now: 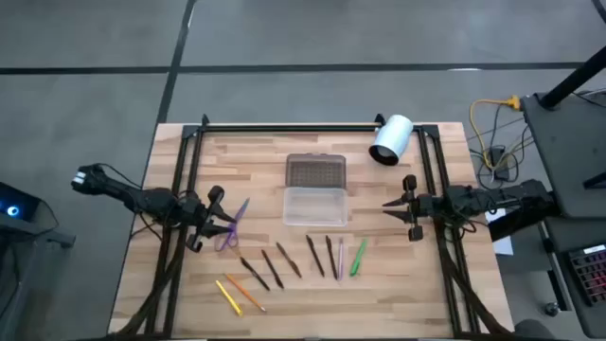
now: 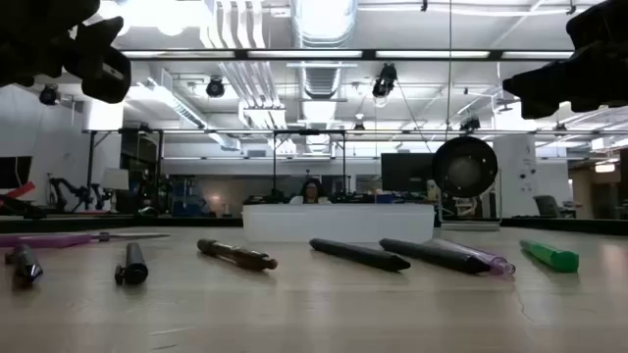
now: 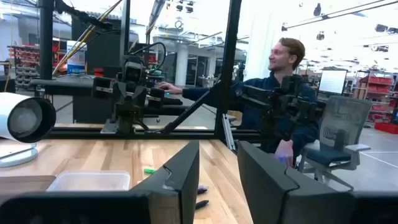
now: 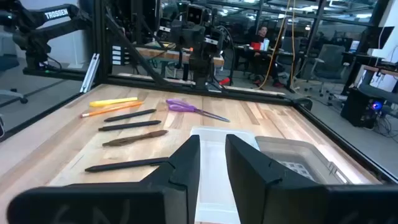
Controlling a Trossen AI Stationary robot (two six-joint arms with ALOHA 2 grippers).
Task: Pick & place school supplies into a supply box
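The school supplies lie in a row along the table's near half: yellow (image 1: pixel 227 296) and orange (image 1: pixel 245 293) pencils, several dark pens (image 1: pixel 273 268), a pinkish pen (image 1: pixel 341 258) and a green pen (image 1: pixel 358 256). Purple scissors (image 1: pixel 230 227) lie flat at the left. The supply box (image 1: pixel 314 206) stands open at the middle, its dotted lid (image 1: pixel 315 170) lying behind it. My left gripper (image 1: pixel 210 218) hovers open above the scissors, clear of the table. My right gripper (image 1: pixel 409 208) hovers open to the right of the box, facing it (image 4: pixel 212 155).
A white cylinder (image 1: pixel 390 139) lies at the back right, close behind my right gripper. Black frame rails (image 1: pixel 180 189) run along the left, right and far table edges. A person (image 3: pixel 280 93) sits beyond the table's right edge.
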